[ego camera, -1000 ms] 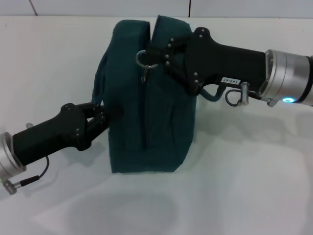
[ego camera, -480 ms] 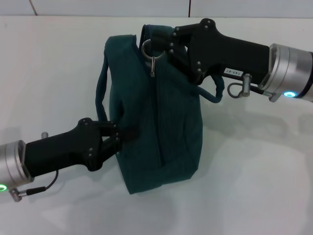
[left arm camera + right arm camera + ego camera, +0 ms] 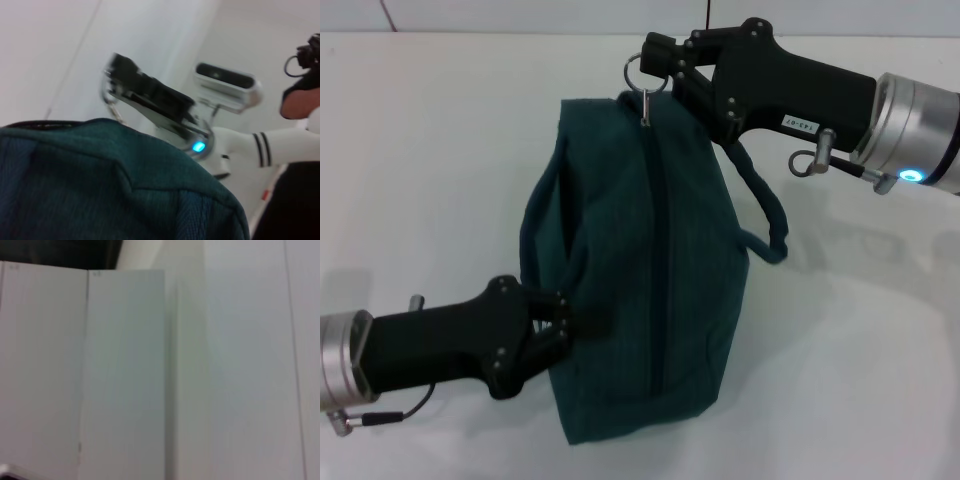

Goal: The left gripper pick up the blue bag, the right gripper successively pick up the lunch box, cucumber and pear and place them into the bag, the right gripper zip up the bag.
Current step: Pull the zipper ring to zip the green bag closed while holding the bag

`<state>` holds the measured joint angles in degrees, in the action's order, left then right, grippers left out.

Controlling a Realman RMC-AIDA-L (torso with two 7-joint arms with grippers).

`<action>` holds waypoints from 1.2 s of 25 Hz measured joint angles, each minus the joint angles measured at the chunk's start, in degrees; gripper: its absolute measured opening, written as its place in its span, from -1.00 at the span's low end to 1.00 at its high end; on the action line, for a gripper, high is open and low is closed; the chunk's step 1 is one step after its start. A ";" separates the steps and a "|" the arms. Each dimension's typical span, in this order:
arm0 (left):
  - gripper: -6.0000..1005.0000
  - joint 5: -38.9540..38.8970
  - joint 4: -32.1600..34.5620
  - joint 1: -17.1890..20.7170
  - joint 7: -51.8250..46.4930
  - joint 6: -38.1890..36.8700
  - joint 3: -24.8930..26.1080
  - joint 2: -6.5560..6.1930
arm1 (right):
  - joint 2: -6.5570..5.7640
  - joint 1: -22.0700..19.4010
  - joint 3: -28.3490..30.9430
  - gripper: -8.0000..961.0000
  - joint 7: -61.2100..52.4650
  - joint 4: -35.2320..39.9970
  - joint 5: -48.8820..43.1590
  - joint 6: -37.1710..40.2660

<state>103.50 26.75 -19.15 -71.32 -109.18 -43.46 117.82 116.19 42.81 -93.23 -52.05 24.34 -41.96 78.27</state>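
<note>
The blue bag (image 3: 640,270) lies on the white table (image 3: 430,150), its zip line running closed along the top face. My left gripper (image 3: 558,325) is shut on the bag's near left side. My right gripper (image 3: 655,62) is at the bag's far end, shut on the ring zip pull (image 3: 638,72). One loop handle (image 3: 770,215) hangs to the right, the other (image 3: 532,215) on the left. The left wrist view shows the bag fabric (image 3: 100,185) close up, with the right gripper (image 3: 150,95) beyond it. The lunch box, cucumber and pear are out of view.
The table's far edge meets a white wall (image 3: 620,15) just behind the right gripper. The right wrist view shows only white wall panels (image 3: 125,375).
The right gripper drew the ring pull farther away and to the right. The left gripper moved nearer with the bag's side, and the bag turned and tipped over flatter.
</note>
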 joint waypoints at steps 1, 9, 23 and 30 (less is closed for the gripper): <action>-0.82 0.00 0.00 0.00 0.00 0.00 0.00 0.00 | 0.00 -0.03 0.04 -0.96 0.01 0.01 0.03 -0.79; -0.78 0.62 -0.03 0.46 0.12 -1.34 -0.94 -0.77 | 0.00 0.03 0.06 -0.96 -0.43 -0.26 0.51 -6.69; -0.69 -1.37 0.19 2.65 0.43 0.77 7.19 -1.10 | 0.00 -1.08 -0.16 -0.96 -2.06 -0.60 5.65 -10.93; -0.65 -1.84 0.28 3.32 0.40 2.06 17.29 0.48 | 0.00 -1.16 -0.47 -0.96 -4.66 -0.11 7.89 -9.54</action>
<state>101.66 27.03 -15.83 -70.92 -107.12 -26.17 118.30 116.19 41.65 -93.70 -56.71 24.23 -34.06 68.73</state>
